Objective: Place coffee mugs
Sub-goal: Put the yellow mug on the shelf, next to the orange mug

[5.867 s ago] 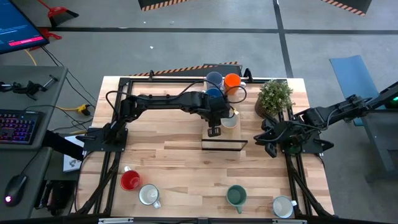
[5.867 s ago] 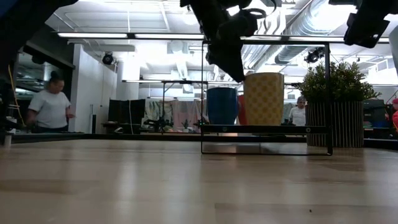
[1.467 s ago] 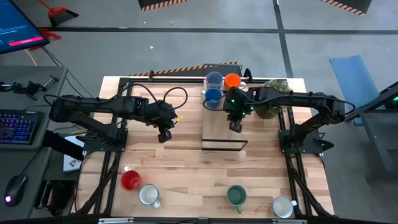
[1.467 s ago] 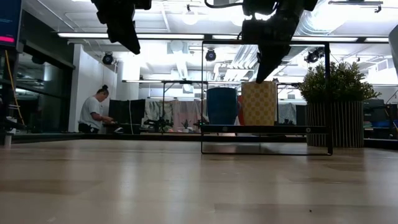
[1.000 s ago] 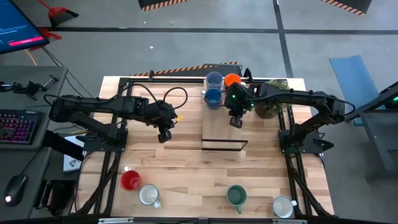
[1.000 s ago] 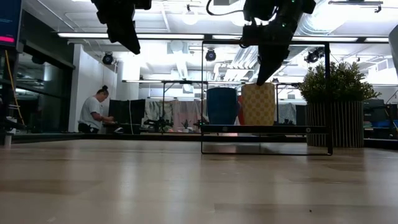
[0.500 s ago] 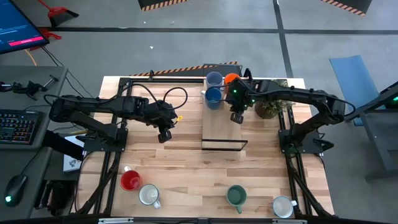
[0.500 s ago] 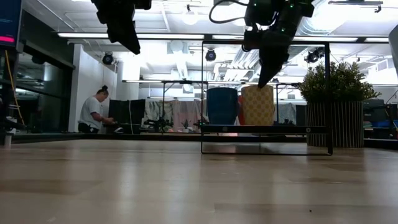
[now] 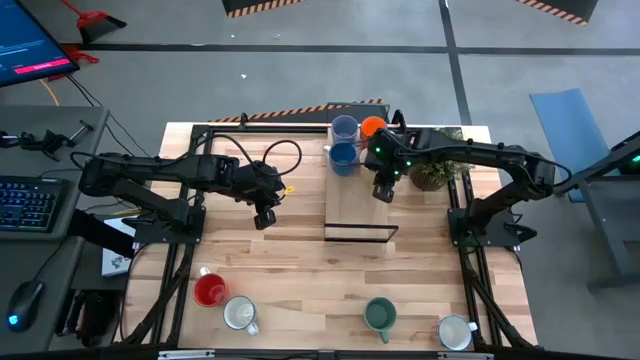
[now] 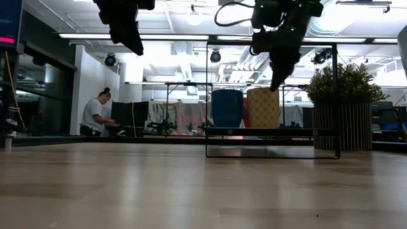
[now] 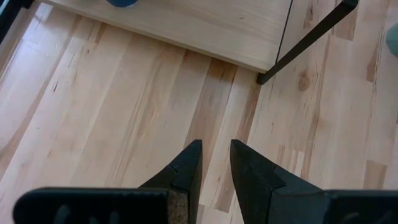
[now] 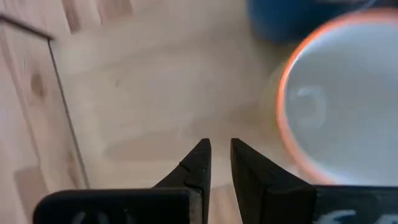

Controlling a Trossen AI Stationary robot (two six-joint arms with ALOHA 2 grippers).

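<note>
A low wooden shelf (image 9: 352, 215) stands at the table's far middle. On it rest a light blue mug (image 9: 345, 127), a dark blue mug (image 9: 343, 155), an orange mug (image 9: 372, 126) and a cream mug (image 10: 264, 107). My right gripper (image 9: 382, 193) hangs above the shelf and beside the cream mug, pointing steeply down, its fingers a narrow gap apart with nothing between them. Its wrist view shows a pale-inside mug with an orange rim (image 12: 336, 106) close beside the fingertips. My left gripper (image 9: 262, 220) hovers over bare table left of the shelf, narrowly open and empty.
Along the near edge stand a red mug (image 9: 210, 290), a white mug (image 9: 239, 314), a green mug (image 9: 379, 315) and another white mug (image 9: 455, 332). A potted plant (image 9: 440, 158) stands right of the shelf, under my right arm. A person is in the room beyond.
My right gripper has edged a little toward the table's far right above the shelf, and has turned slightly. It now hangs beside the cream mug. The mugs have not moved.
</note>
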